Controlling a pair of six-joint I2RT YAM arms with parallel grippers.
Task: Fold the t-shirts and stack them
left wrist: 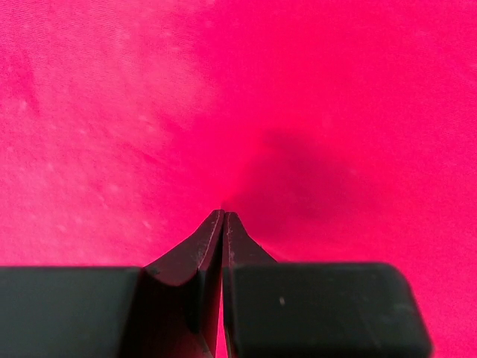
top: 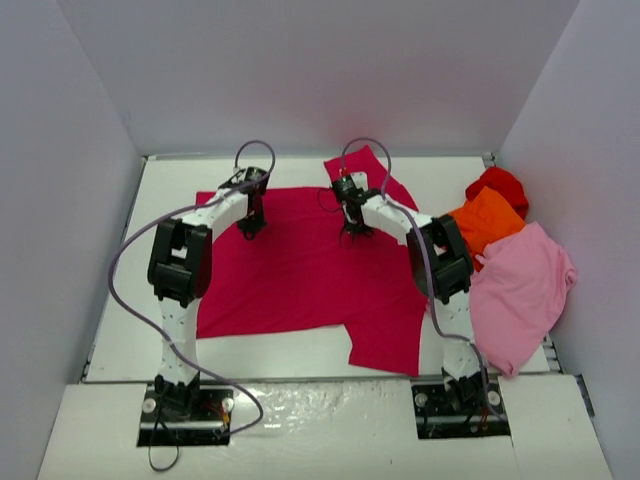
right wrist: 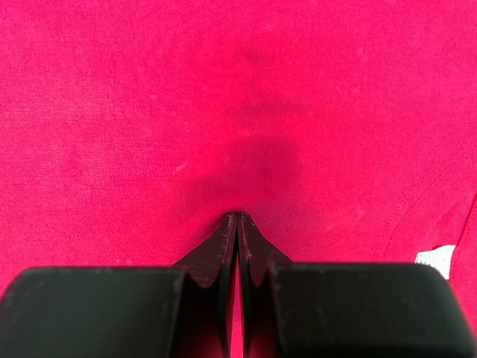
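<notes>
The raspberry-red t-shirt (top: 300, 270) lies spread flat across the middle of the table, one sleeve reaching toward the back. My left gripper (top: 250, 228) stands on its back left part, jaws shut, tips (left wrist: 223, 212) touching the cloth (left wrist: 238, 97). My right gripper (top: 352, 232) stands on its back right part, also shut, tips (right wrist: 238, 215) pressing a shallow dimple into the cloth (right wrist: 223, 89). No fold of fabric shows between either pair of jaws. A small white neck tag (right wrist: 436, 257) peeks in beside the right fingers.
Heaped at the table's right edge are an orange t-shirt (top: 488, 222), a bright red one (top: 497, 186) behind it and a pale pink one (top: 520, 290) in front. White walls close in the white table (top: 120, 340) on three sides.
</notes>
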